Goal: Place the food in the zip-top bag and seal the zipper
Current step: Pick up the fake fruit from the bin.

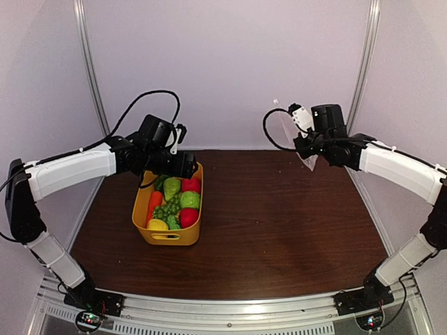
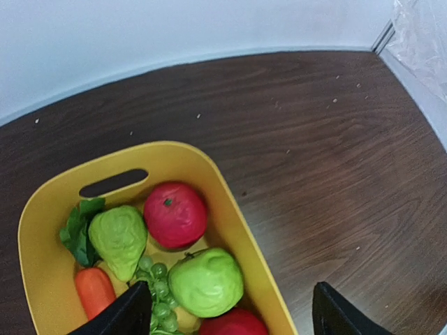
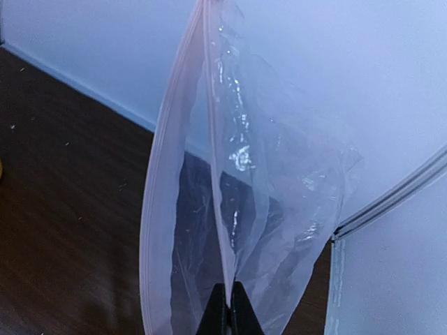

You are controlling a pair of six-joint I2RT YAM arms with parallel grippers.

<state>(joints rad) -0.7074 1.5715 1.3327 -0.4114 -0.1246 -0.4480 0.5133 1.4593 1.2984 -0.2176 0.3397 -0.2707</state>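
1. On the left, a yellow basket [image 1: 166, 239] stands on the table [image 1: 279, 223]. All the food [image 1: 174, 202] is held in it, including a red apple [image 2: 174, 214], a green apple [image 2: 206, 281], a pear [image 2: 119, 237], a carrot [image 2: 94, 292] and grapes [image 2: 159, 293].
2. Over the basket the left gripper [image 2: 234, 310] is poised, its jaws spread wide with nothing between them.
3. Farther back on the right, well apart from the basket, the zip-top bag [image 3: 265, 181] is held clear of the table by the right gripper [image 3: 228, 310], whose jaws are pinched on its film.
4. The zipper [image 3: 155, 181] appears parted, and nothing is seen inside the bag.
5. The task is judged barely begun: every piece is left to be moved, and the sealing is not yet done.
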